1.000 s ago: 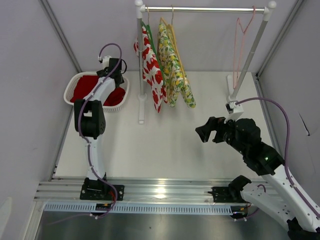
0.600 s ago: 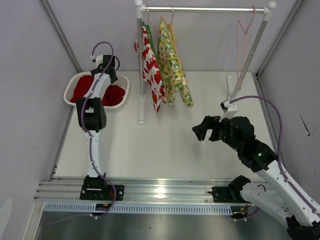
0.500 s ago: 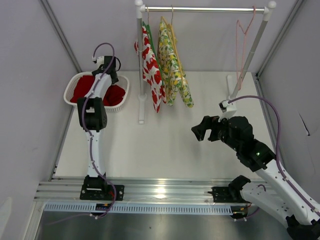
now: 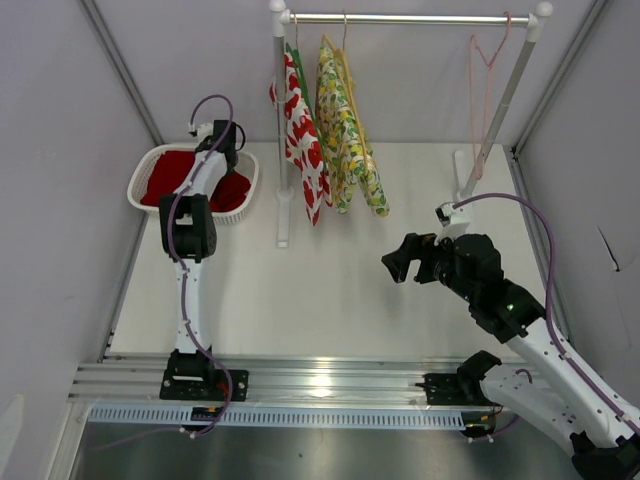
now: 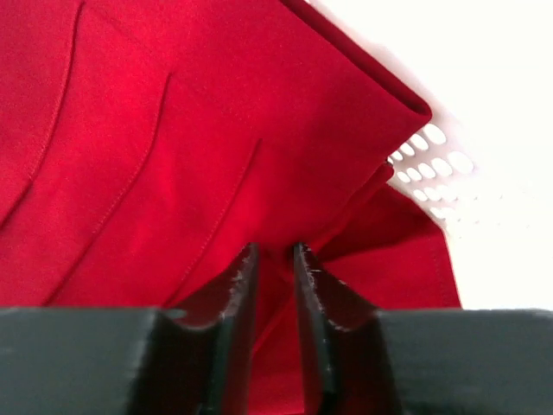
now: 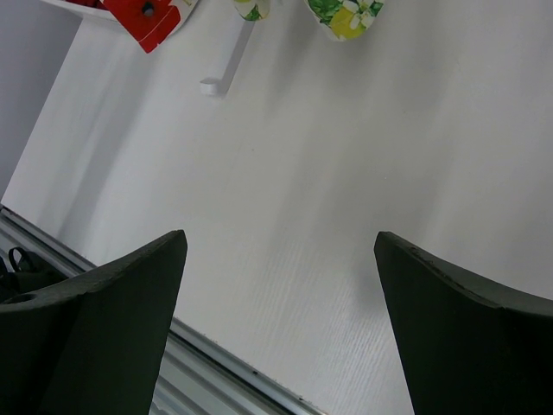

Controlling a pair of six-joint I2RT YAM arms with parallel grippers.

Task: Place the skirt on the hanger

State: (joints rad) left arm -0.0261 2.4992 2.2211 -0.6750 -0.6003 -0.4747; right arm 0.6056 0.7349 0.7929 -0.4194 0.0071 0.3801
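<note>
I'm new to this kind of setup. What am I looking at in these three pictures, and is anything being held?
Two robot arms are bolted at the near edge of a white table. The overhead picture looks down from behind them. The other two come from a camera on each wrist.

The left gripper reaches into a white basket, its jaws pinched on a fold of the red skirt. The right gripper hovers open over bare table, holding nothing.

At the back, a rail carries two patterned garments and an empty pink hanger.
</note>
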